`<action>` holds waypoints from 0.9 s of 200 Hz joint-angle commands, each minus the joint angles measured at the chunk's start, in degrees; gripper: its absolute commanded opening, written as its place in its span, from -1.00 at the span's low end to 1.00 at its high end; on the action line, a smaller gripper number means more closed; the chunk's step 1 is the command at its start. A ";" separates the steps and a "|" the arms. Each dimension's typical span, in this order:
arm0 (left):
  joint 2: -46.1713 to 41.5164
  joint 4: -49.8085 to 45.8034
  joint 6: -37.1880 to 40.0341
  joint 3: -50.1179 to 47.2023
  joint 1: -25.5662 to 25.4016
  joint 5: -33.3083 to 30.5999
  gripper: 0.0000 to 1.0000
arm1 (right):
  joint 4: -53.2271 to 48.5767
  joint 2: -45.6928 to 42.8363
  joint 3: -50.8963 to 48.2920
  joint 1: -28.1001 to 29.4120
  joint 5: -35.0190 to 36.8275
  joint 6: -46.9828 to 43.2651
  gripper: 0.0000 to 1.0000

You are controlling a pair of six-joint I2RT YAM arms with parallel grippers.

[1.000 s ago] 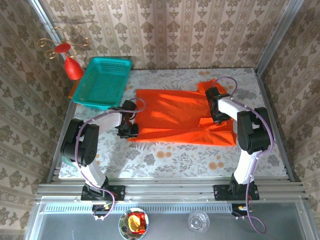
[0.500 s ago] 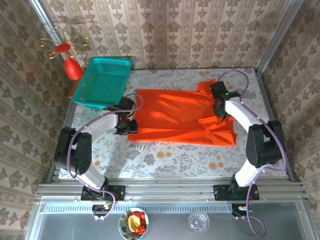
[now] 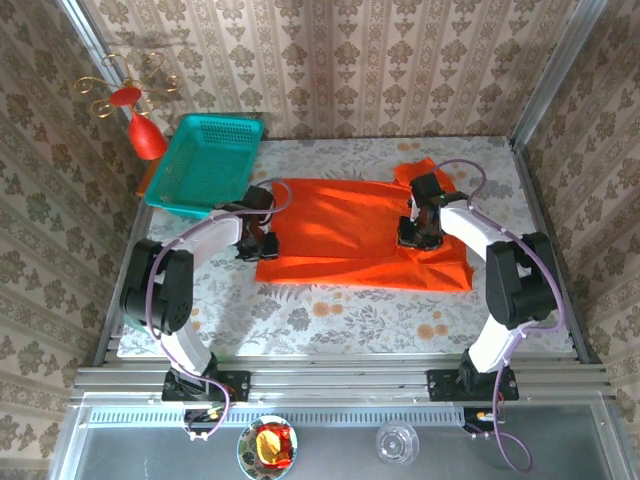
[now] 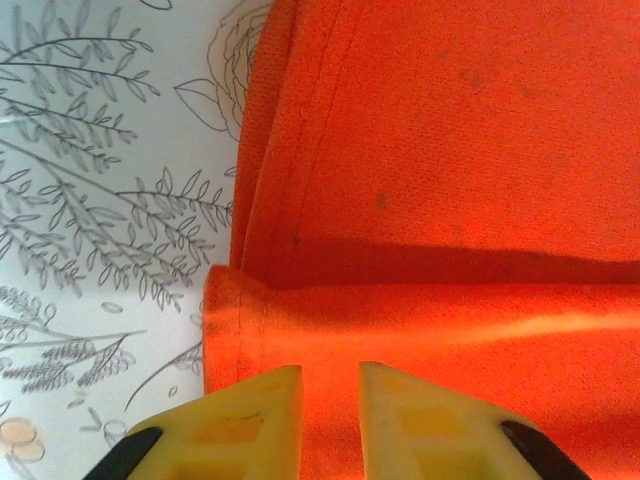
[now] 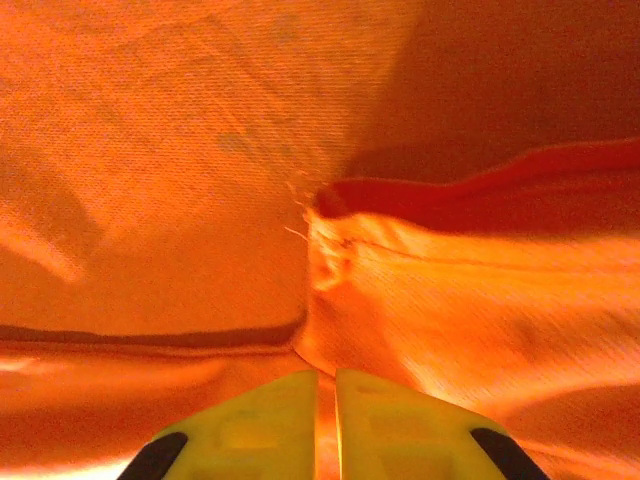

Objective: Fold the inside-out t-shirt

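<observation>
The left gripper (image 3: 261,244), jaws narrow, is at the left edge of the orange t-shirt (image 3: 345,230), which lies spread across the middle of the table (image 3: 330,310). The right gripper (image 3: 414,237), nearly closed, hovers over the cloth near the right sleeve. The fabric looks light and limp, so hems and seams seem the best holds.

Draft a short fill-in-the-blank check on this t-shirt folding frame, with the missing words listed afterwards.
1. The teal ____ stands at the table's far left corner, next to the t-shirt.
2. The left hand is down at the t-shirt's ____ edge.
3. The right hand is over the t-shirt's ____ half.
4. In the wrist views, each hand's fingers are ____ in colour.
Missing words: basket; left; right; yellow.
</observation>
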 commanded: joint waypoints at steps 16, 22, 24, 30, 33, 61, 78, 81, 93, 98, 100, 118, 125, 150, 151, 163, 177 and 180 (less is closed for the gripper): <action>3.78 -0.21 1.17 0.70 2.07 -1.90 -0.64 | 3.72 6.96 3.29 -0.58 -3.49 2.31 -0.82; 3.91 -0.06 1.19 0.51 2.24 -2.01 -0.63 | 4.11 8.01 3.54 -0.95 -3.07 2.47 -0.85; 3.97 -0.03 1.20 0.36 2.29 -1.96 -0.63 | 4.13 8.38 3.58 -1.07 -2.97 2.45 -0.85; 4.07 0.12 1.20 0.16 2.56 -1.91 -0.63 | 5.36 9.25 3.59 -1.50 -2.62 2.76 -0.87; 4.15 0.16 1.24 0.07 2.57 -1.96 -0.64 | 6.01 9.69 3.59 -1.74 -2.55 2.91 -0.88; 4.51 0.08 1.18 -0.78 3.31 -2.30 -0.64 | 7.08 11.07 3.89 -3.23 -2.20 3.32 -0.89; 4.69 -0.26 1.00 -0.72 3.55 -2.31 -0.64 | 5.14 10.34 4.65 -3.62 -2.32 3.15 -0.88; 4.62 -0.34 1.01 -0.69 3.54 -2.38 -0.64 | 4.93 9.99 4.65 -3.60 -2.51 3.09 -0.87; 4.24 -0.44 0.91 -0.43 3.54 -2.09 -0.64 | 4.66 8.22 4.48 -3.60 -3.30 2.84 -0.85; 3.90 -0.41 0.97 -0.27 3.49 -1.87 -0.64 | 4.72 7.21 4.31 -3.60 -3.51 2.80 -0.83; 3.72 -0.44 0.99 -0.20 3.46 -1.75 -0.64 | 3.97 6.64 4.24 -3.62 -3.54 2.80 -0.82; 1.38 -0.08 0.95 0.48 2.89 -1.07 -0.62 | 1.85 2.15 3.40 -3.60 -3.73 2.40 -0.69; 0.42 -0.34 0.85 0.88 2.55 -0.95 -0.62 | 1.14 0.52 2.89 -3.73 -3.73 2.28 -0.65; -2.07 -1.56 0.82 2.84 1.05 -0.47 -0.62 | -0.80 -5.60 -0.53 -5.26 -3.91 3.10 -0.48; -2.12 -1.58 0.82 2.84 0.97 -0.42 -0.62 | -0.88 -5.81 -0.71 -5.40 -4.00 3.17 -0.48; -2.46 -1.83 0.79 3.49 0.42 0.27 -0.62 | -0.82 -8.76 -3.31 -6.96 -5.69 4.13 -0.43; -2.23 -1.86 0.81 4.00 0.00 0.87 -0.61 | -0.45 -11.72 -6.62 -8.99 -8.09 4.95 -0.34; -2.13 -1.87 0.82 4.08 -0.05 0.88 -0.61 | -0.36 -12.27 -7.35 -9.52 -8.55 5.13 -0.32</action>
